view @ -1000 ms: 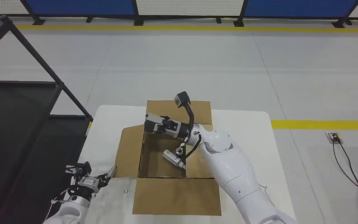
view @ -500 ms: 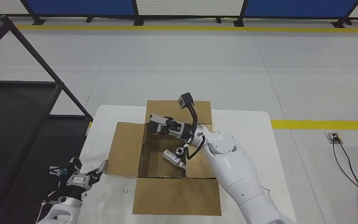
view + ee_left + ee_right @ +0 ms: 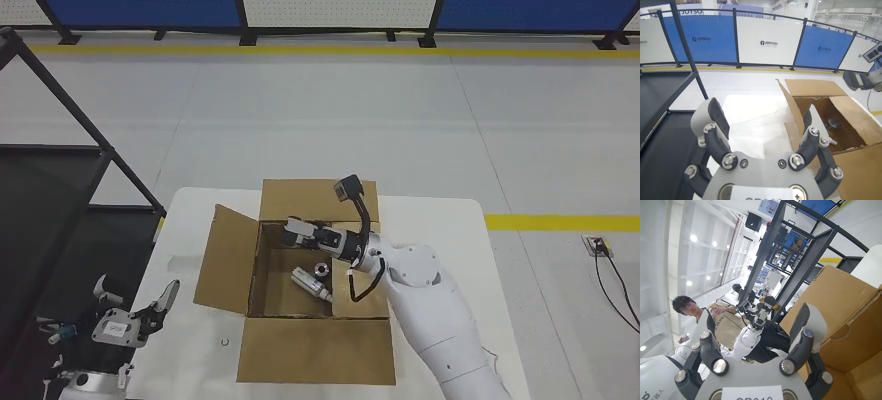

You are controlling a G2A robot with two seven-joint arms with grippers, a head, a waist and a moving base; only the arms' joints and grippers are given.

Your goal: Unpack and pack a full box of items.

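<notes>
An open cardboard box [image 3: 300,345] stands mid-table with its flaps out, the left flap [image 3: 225,260] tilted up. Inside lie a white tube-like item [image 3: 309,283] and a small dark round part [image 3: 322,269]; the left wrist view shows the round part [image 3: 832,123] on the box [image 3: 846,113] floor. My right gripper [image 3: 290,234] hangs open over the box's back left corner, beside the raised flap [image 3: 848,306]; the right gripper [image 3: 755,321] holds nothing. My left gripper [image 3: 135,318] is open and empty, off the table's left front corner; the left gripper [image 3: 762,115] faces the back barriers.
A black metal rack [image 3: 50,220] stands left of the white table [image 3: 440,230]. A tiny ring [image 3: 226,343] lies on the table by the box's front left corner. The table's right side has free room.
My left gripper has drawn back from the box's left flap toward the table's front left corner. That flap has risen from lying flat. My right gripper has shifted slightly right over the box.
</notes>
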